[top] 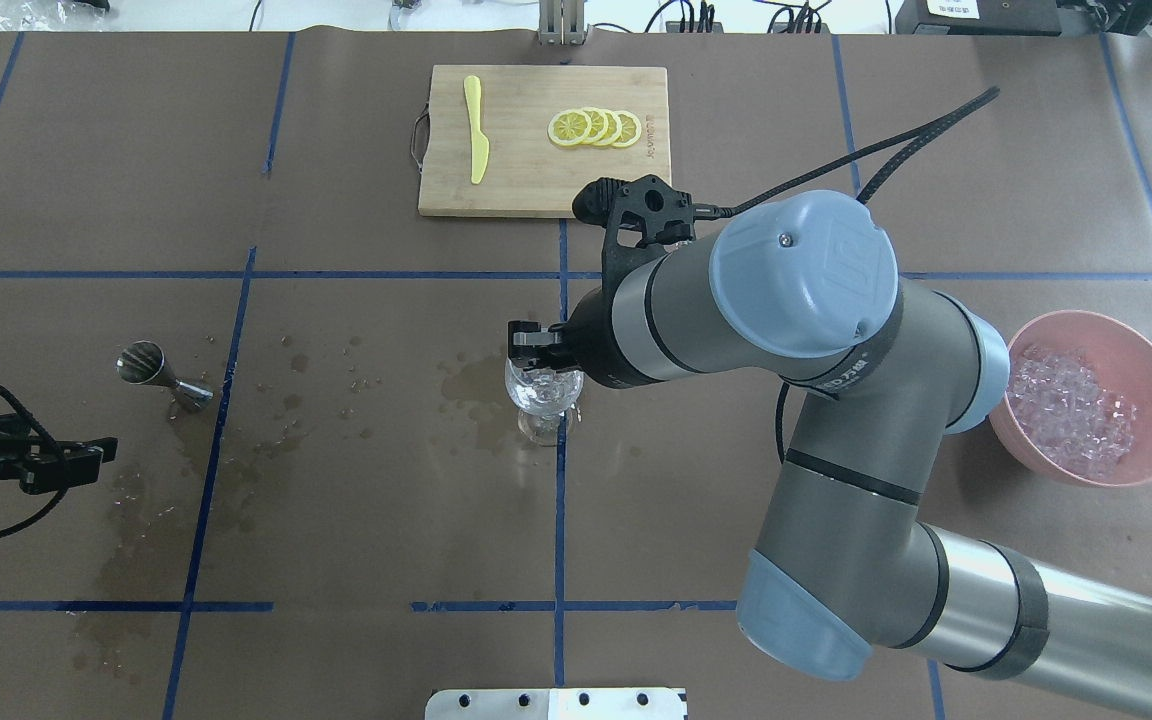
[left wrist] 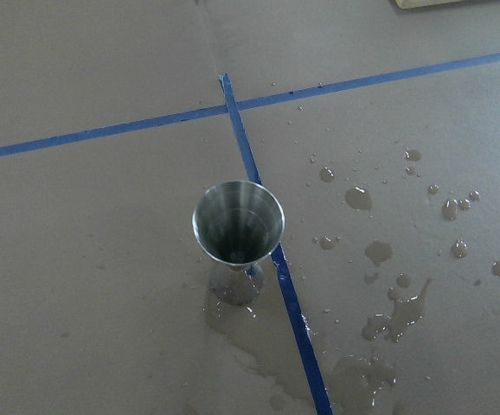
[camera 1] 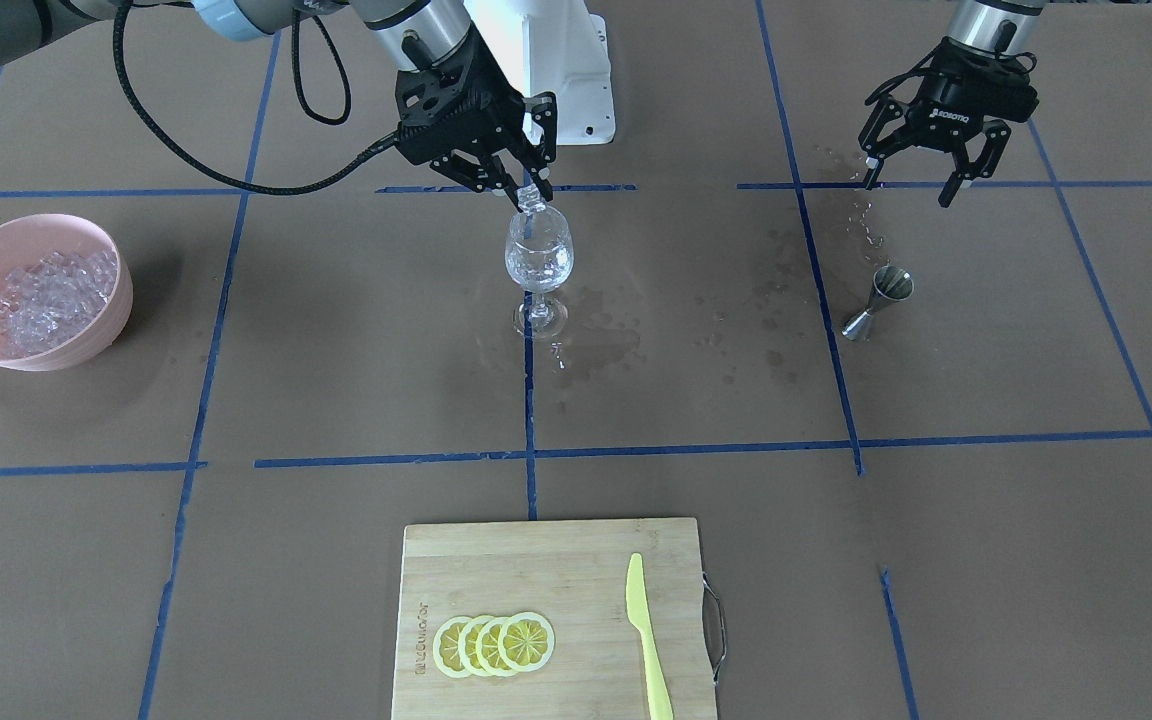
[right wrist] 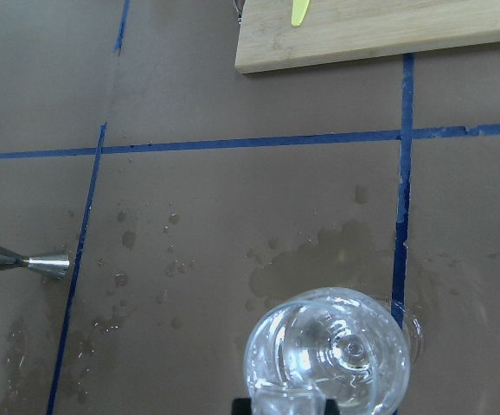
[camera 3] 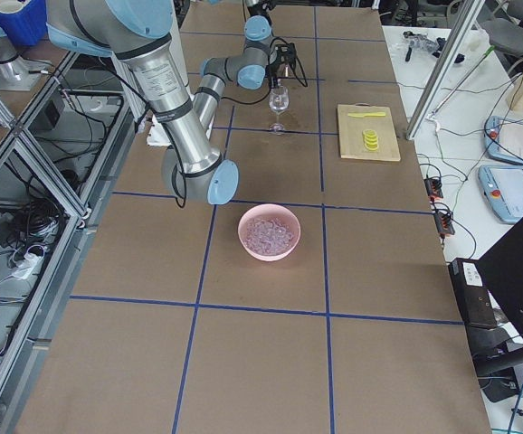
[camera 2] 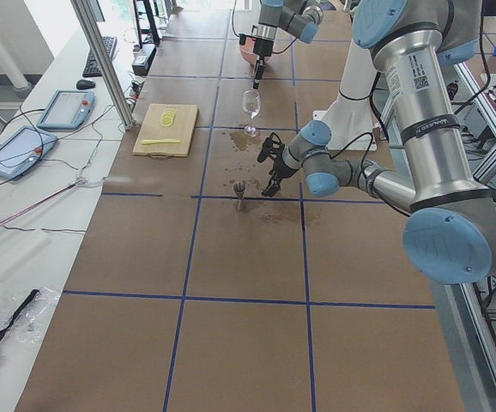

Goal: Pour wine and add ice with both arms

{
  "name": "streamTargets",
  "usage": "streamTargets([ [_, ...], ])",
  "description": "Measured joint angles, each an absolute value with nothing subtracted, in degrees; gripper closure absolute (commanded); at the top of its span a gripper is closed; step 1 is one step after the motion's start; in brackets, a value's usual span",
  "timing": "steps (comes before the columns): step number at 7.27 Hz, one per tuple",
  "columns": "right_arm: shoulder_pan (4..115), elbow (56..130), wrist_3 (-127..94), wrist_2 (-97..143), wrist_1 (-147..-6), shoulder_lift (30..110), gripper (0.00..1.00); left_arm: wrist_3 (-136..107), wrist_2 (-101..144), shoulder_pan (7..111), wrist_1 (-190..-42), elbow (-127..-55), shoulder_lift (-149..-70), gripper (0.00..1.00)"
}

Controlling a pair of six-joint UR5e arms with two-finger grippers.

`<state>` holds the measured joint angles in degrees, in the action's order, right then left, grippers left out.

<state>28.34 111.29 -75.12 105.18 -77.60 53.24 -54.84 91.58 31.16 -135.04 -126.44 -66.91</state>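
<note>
Front view, upper centre: right arm (camera 1: pixel 426 30) reaches down over the wine glass (camera 1: pixel 539 262). Right jaws nearly closed, pinching one clear ice cube (camera 1: pixel 533 202) just above the glass rim. The glass stands upright on a blue tape line (camera 1: pixel 530 420), mid-desk. Its bowl holds clear glassy contents, but cubes and liquid cannot be told apart.

Left edge of the same view: pink bowl (camera 1: pixel 96 335) on the desk (camera 1: pixel 336 330), heaped with the rest of the ice (camera 1: pixel 51 300), well apart from the glass.

Upper right: left arm (camera 1: pixel 981 20). Left jaws spread wide, holding nothing, hanging above the desk. White lettering on their black body reads "ROBOTIQ".

Below the left jaws, a steel jigger (camera 1: pixel 881 298) stands upright. The left wrist view looks into its cup and shows its foot at a tape line with a wet patch around it.

Wet stains and droplets (camera 1: pixel 596 340) lie between glass and jigger.

Bottom centre: bamboo cutting board (camera 1: pixel 536 565) with four overlapping lemon slices (camera 1: pixel 494 643) and a yellow knife (camera 1: pixel 646 630) lying apart from them. The lettering burned along the board's edge is too small to read.

Overhead view: the pale blue joint cap (top: pixel 806 270) of the right arm bears an embossed "UR" mark. The printing on the collar below it is illegible.
</note>
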Motion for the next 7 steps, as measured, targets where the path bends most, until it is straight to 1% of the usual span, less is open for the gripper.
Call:
streamTargets([
  [1, 28.34, 111.11, -75.98, 105.14, -77.61, 52.91, 0.09, -54.00, 92.55, 32.22, -134.96, -126.80, -66.57, 0.00],
  [2, 28.35, 110.89, -76.45, 105.07, -77.61, 52.65, 0.02, -53.68, 92.92, 32.68, -134.93, -127.17, -66.31, 0.00],
  [5, 28.50, 110.63, -76.67, 104.86, -77.77, 52.42, 0.00, -53.43, 94.70, 33.91, -133.77, -128.80, -66.24, 0.00],
  [7, 29.42, 111.54, -76.45, 105.22, -80.28, 52.81, 0.00, -50.33, 99.44, 38.16, -129.55, -131.06, -66.92, 0.00],
])
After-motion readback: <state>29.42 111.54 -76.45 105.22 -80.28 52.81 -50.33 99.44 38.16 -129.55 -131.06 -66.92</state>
